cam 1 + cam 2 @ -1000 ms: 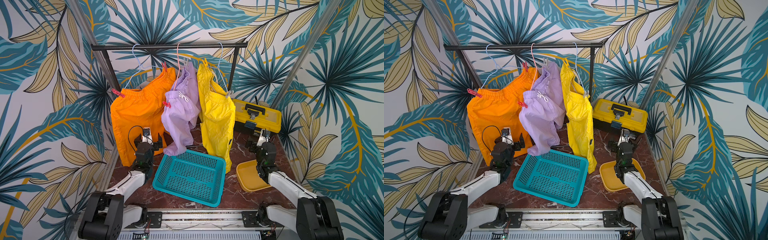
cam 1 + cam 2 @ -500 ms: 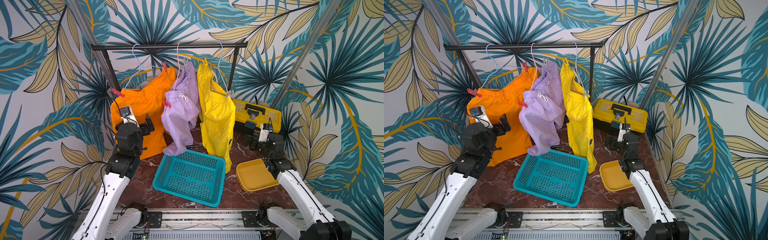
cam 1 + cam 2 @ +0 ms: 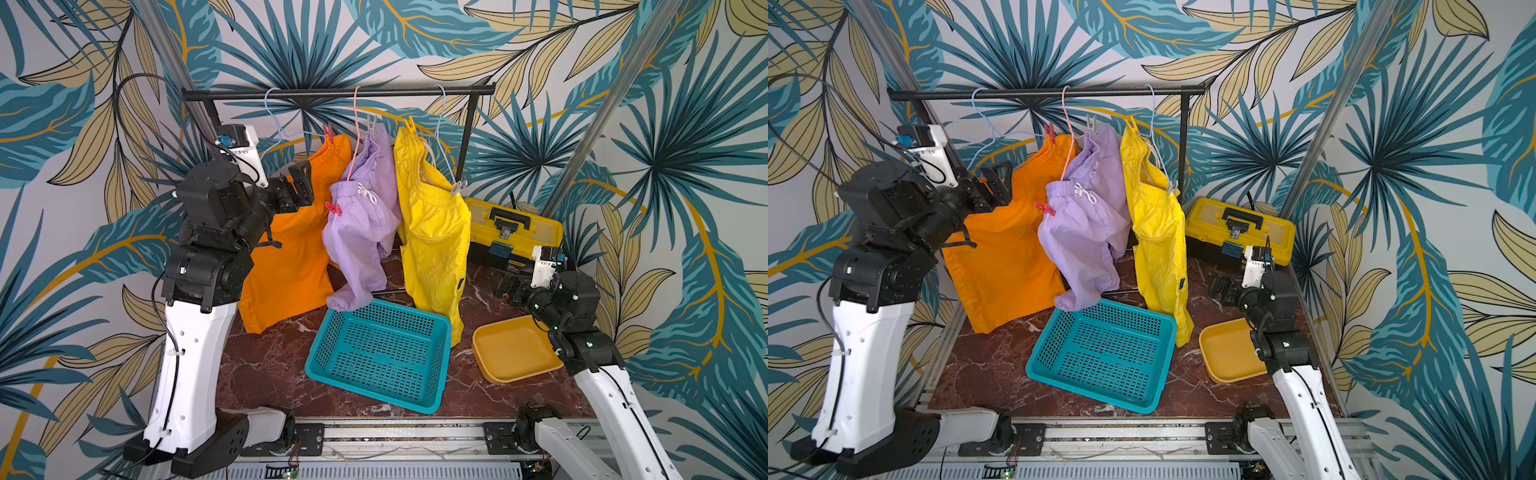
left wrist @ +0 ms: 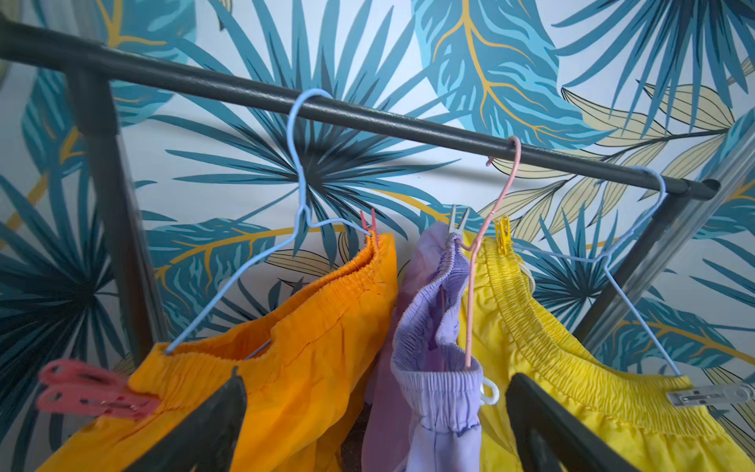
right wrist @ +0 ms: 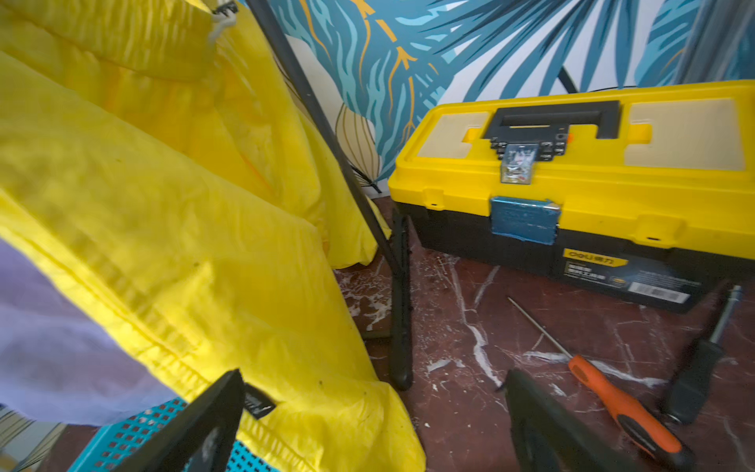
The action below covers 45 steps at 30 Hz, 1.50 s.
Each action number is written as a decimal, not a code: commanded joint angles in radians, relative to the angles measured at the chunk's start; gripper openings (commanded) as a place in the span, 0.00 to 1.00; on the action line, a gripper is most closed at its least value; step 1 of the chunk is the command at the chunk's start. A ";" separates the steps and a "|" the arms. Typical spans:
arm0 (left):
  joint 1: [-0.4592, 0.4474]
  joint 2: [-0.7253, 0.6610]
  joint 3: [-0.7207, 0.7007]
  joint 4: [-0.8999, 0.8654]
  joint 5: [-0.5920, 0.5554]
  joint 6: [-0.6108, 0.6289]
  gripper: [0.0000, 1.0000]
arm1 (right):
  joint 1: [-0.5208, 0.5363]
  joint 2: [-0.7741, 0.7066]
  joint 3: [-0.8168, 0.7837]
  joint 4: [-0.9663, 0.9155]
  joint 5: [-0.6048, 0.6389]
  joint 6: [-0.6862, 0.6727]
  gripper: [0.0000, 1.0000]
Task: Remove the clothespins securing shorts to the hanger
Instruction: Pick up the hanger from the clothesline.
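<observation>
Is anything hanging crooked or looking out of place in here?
Yes: the lilac shorts hang lopsided on a steeply tilted pink hanger, one leg drooping down to the teal basket rim. An orange-handled screwdriver lies loose near the toolbox.

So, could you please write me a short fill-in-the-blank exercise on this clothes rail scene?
1. The ____ shorts hang between the orange shorts and the yellow shorts.
2. Their hanger is ____, while the other two are blue.
3. The left gripper, up beside the orange shorts, has its jaws ____.
4. The teal basket on the table is ____.

Missing words: lilac, pink, open, empty.
</observation>
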State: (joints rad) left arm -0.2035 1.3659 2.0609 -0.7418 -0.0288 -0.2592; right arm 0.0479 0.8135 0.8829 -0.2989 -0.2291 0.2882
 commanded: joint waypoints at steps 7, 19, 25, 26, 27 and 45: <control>-0.052 0.211 0.134 -0.044 0.095 0.017 1.00 | 0.026 -0.057 0.063 0.040 -0.195 0.128 1.00; -0.101 0.370 0.217 0.128 0.171 0.017 1.00 | 0.081 -0.108 0.092 0.044 -0.234 0.159 1.00; -0.125 0.399 0.191 0.239 0.154 0.057 1.00 | 0.098 -0.090 0.069 0.049 -0.215 0.139 1.00; -0.127 0.404 0.190 0.255 0.146 0.059 1.00 | 0.099 -0.086 0.062 0.058 -0.211 0.139 0.99; -0.127 0.411 0.190 0.270 0.140 0.062 1.00 | 0.101 -0.082 0.054 0.064 -0.211 0.138 1.00; -0.128 0.473 0.154 0.443 0.083 0.114 0.68 | 0.129 -0.010 0.034 0.117 -0.174 0.102 1.00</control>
State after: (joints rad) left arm -0.3302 1.8389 2.2307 -0.3618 0.0666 -0.1642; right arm 0.1684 0.7982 0.9421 -0.2222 -0.4156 0.4107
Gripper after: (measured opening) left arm 0.682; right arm 0.994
